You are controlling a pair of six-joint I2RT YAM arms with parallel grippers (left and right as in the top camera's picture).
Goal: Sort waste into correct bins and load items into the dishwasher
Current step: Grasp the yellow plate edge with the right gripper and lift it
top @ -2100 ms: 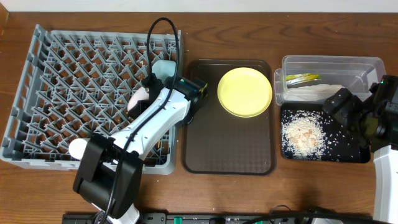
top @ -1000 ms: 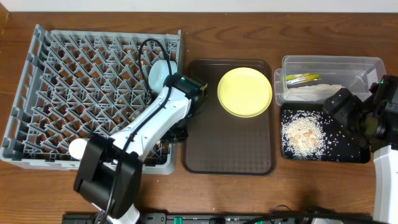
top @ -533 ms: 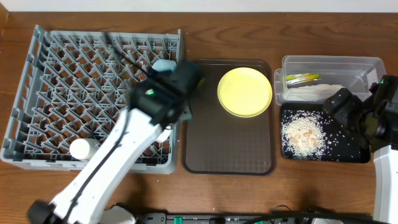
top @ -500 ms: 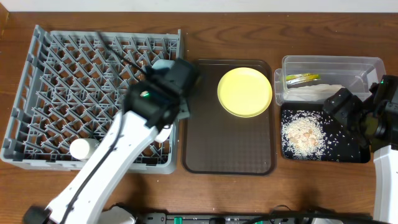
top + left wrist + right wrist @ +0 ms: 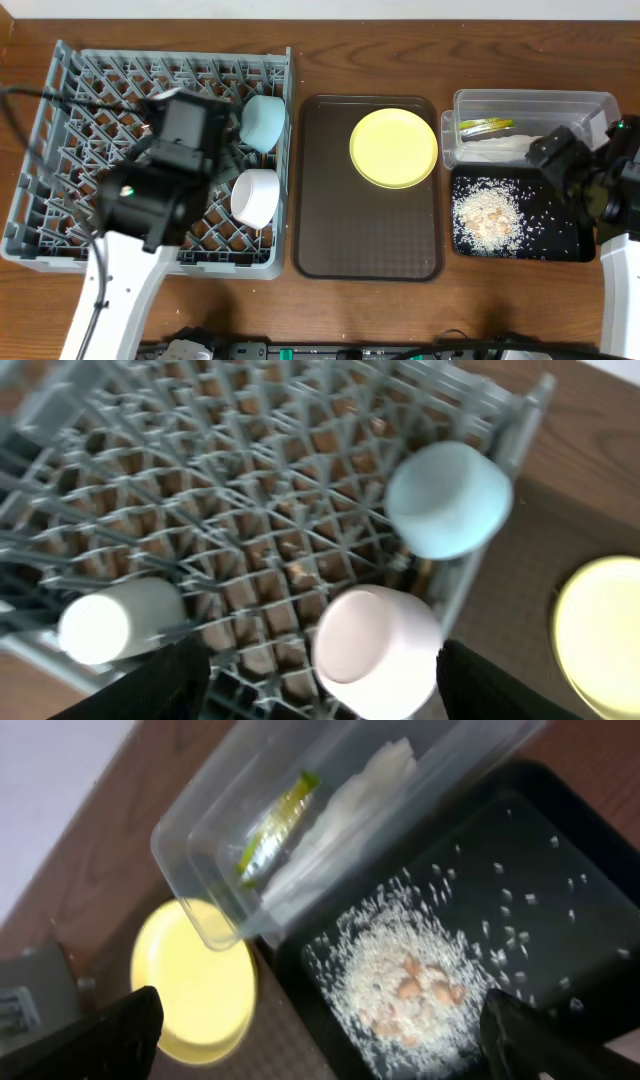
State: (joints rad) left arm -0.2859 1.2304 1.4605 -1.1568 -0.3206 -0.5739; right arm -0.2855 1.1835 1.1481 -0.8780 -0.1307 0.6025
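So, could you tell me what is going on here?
Two robot arms are clearing a table. The pink bowl and blue bowl sit in the grey rack, the left gripper open above it. The yellow plate waits on the brown tray. The right gripper hangs open over the rice scraps in the black tray.

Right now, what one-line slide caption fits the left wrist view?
Pink bowl and blue bowl rest in the grey rack, yellow plate at right.

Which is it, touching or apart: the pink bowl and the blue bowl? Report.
Apart. The overhead view shows pegs of the rack between the pink bowl and the blue bowl.
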